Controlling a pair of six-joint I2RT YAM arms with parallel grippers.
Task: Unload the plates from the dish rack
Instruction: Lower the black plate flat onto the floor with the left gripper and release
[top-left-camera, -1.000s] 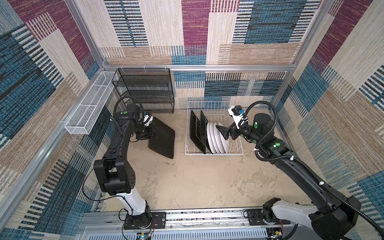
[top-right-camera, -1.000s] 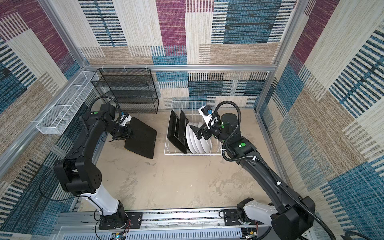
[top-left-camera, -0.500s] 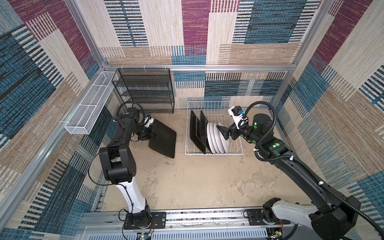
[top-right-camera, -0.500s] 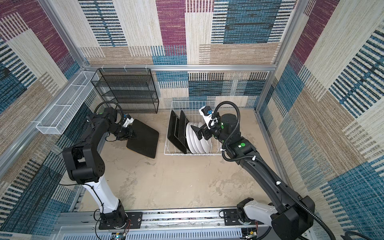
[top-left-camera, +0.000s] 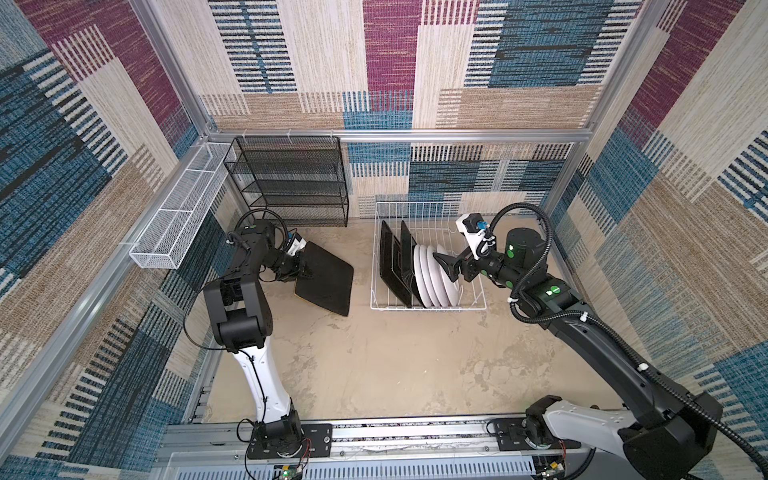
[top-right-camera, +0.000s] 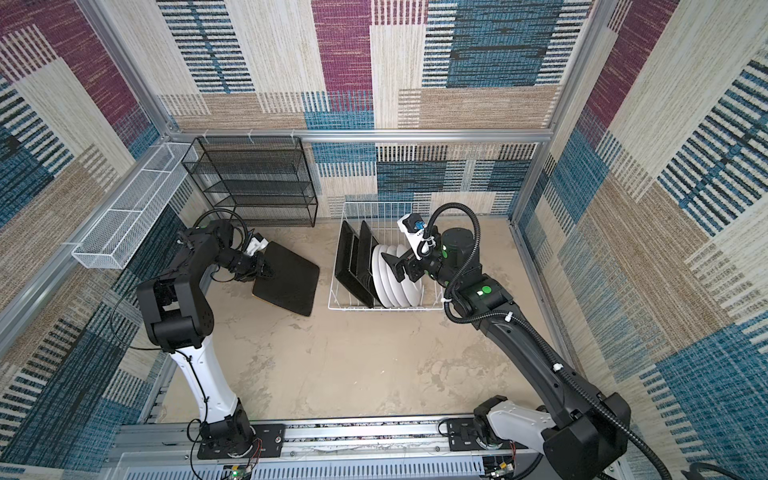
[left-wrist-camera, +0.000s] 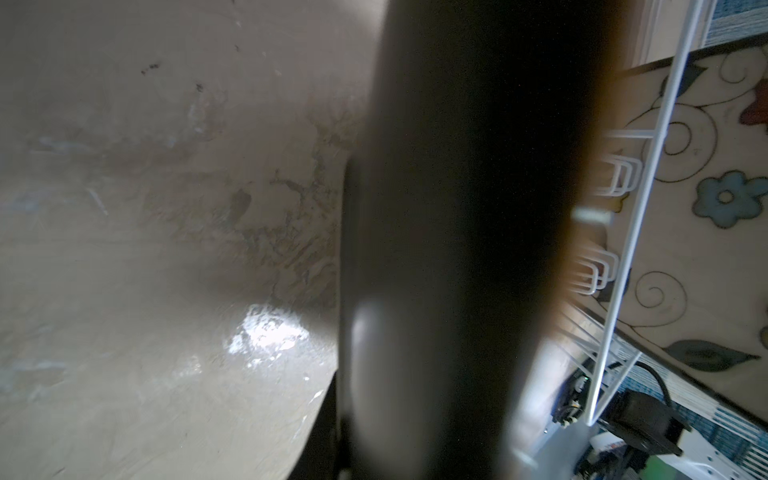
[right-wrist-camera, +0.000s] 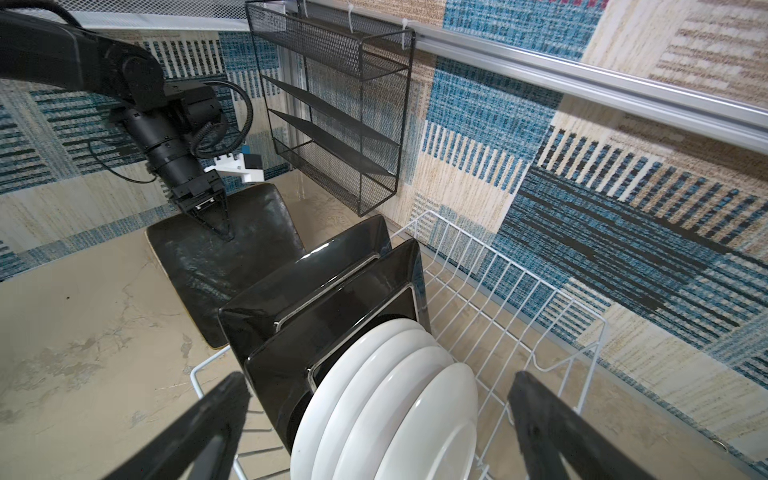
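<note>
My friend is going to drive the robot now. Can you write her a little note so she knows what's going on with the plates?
Left gripper: shut on the edge of one black square plate, held tilted over the table, left of the dish rack.
Right gripper: open, right by the round white plates, gripping nothing.
Done: one plate is out of the rack, not yet let go.
Left: two black square plates and the row of round white plates stand in the rack.
</note>
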